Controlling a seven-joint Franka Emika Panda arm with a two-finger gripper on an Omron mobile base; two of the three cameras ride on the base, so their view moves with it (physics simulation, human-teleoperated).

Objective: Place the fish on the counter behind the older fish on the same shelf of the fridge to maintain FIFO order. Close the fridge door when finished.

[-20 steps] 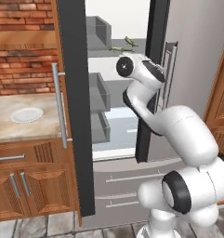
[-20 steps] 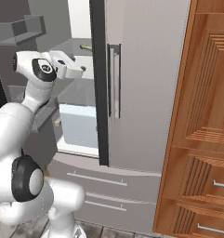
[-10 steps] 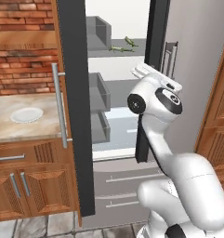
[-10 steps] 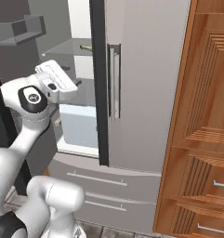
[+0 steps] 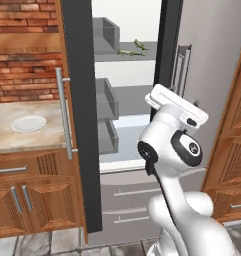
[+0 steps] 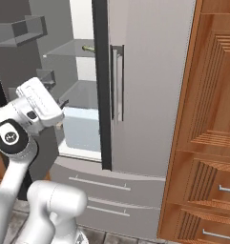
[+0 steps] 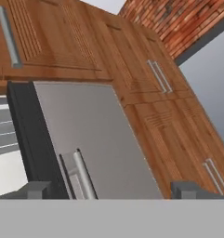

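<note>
The tall grey fridge (image 5: 212, 75) stands with one door open; two slim olive-green fish (image 5: 133, 49) lie on its grey shelf (image 5: 129, 56). Tool (image 7: 111, 190) fingers apart, empty.

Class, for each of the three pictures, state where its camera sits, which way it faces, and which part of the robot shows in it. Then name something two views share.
Left base view: behind the arm's left, facing the open fridge, counter; arm lower right.
Right base view: behind its right, facing the closed door; arm lower left.
Hand view: on the hand, tilted at the door handle; claw tips apart.
Shared: both base views show fish on the shelf.
</note>
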